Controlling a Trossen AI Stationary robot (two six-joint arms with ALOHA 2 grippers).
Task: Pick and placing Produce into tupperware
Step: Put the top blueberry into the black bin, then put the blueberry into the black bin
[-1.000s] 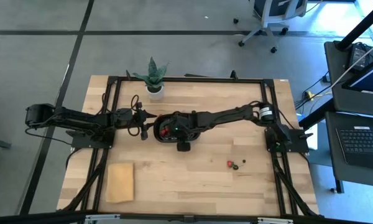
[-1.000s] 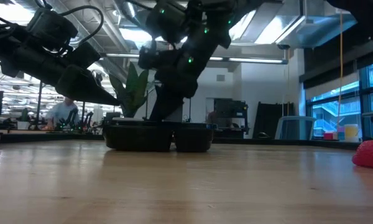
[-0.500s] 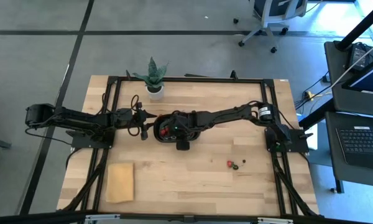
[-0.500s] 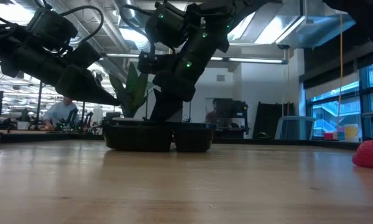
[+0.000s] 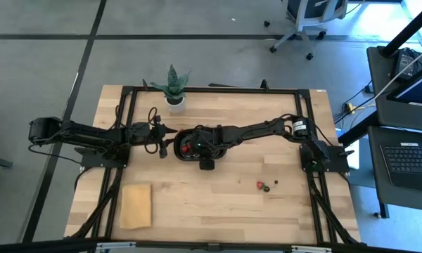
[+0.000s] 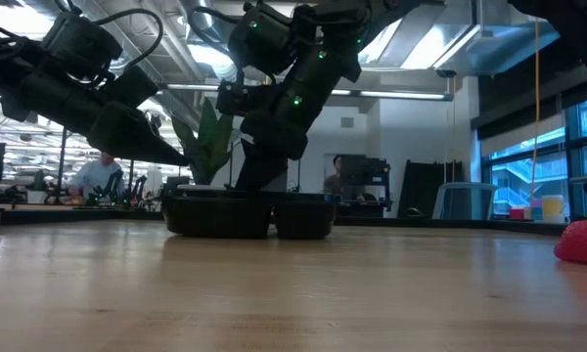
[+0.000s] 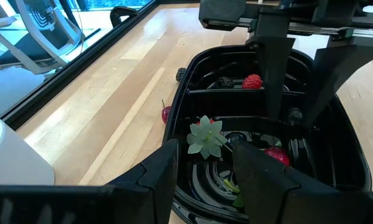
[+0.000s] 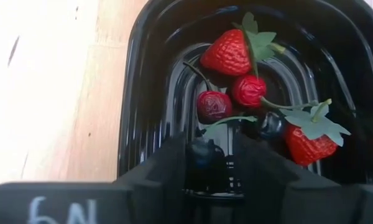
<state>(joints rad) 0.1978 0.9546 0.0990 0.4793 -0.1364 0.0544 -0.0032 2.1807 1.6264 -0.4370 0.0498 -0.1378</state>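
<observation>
Since a second ago my right gripper (image 8: pixel 212 163) has stayed at about the same height and its fingers have parted, a dark berry (image 8: pixel 204 151) loose between them over the tupperware (image 8: pixel 129 93). Withdrawing carelessly could drag it out. Farther off, stray produce (image 5: pixel 266 185) waits.

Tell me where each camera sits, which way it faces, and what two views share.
High: overhead, straight down; both arms, tray.
Low: table height, level across; arms over tray, strawberry.
Left wrist: past left gripper into tray.
Right wrist: down past right gripper onto berries.
Shared: the tray, in all four.
</observation>
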